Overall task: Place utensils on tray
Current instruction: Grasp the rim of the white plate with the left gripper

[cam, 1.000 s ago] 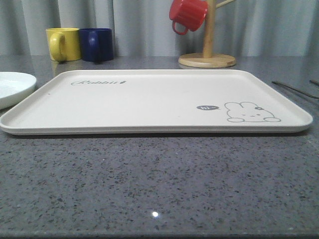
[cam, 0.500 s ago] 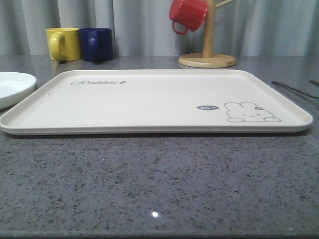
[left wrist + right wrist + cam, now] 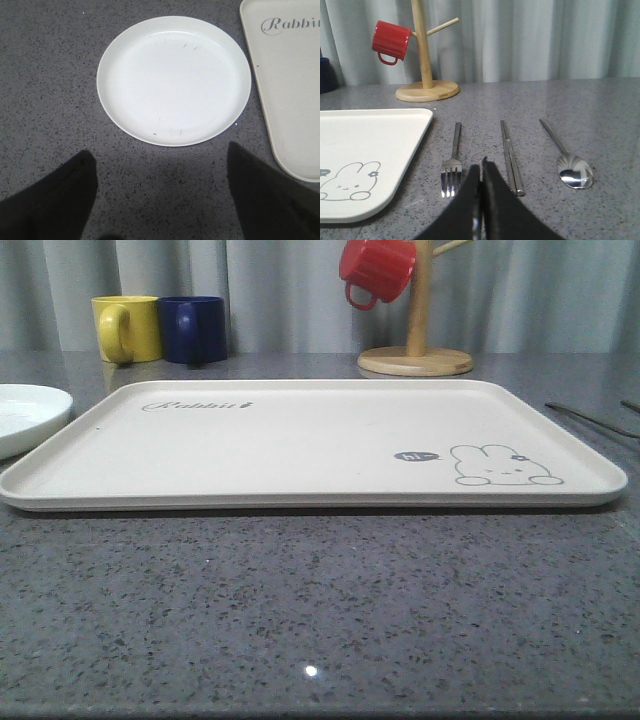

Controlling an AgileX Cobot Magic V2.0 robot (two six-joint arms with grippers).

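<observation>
A: Utensils first, then: we see three slim, shiny steel pieces lying side by side on the speckled grey stone counter [image 3: 320, 610], all off the tray [image 3: 300, 445]. Nearest its rounded corner is the four-tined fork [image 3: 452, 169], then a long, straight, flat-sided bar [image 3: 511, 158], then the oval-bowled spoon [image 3: 568, 162], its bowl mirror-bright.

B: Agreed, none of them touches the tray. We read it as a broad, flat, cream rectangle with a low rim and matte surface, printed with a rabbit line drawing [image 3: 503, 466] near one corner and "Rabbit" script [image 3: 197, 406] near another; its surface is bare.

A: And the grippers? We see the right gripper [image 3: 480, 175] with its dark fingers pressed together, nothing between them, held level well above the counter, facing the utensils.

B: Yes. The left gripper [image 3: 160, 200] has its two dark fingers spread wide apart and holds nothing; beyond them sits a round, smooth white plate [image 3: 174, 80] with faint scuffs, just beside the tray's edge.

A: Behind the tray we note a glossy yellow mug [image 3: 128, 328] touching a dark blue mug [image 3: 194, 330], and a ribbed red mug [image 3: 377, 270] hung tilted on a pale wooden mug tree [image 3: 417, 335] with a round base, before pleated grey curtains [image 3: 530, 295]
</observation>
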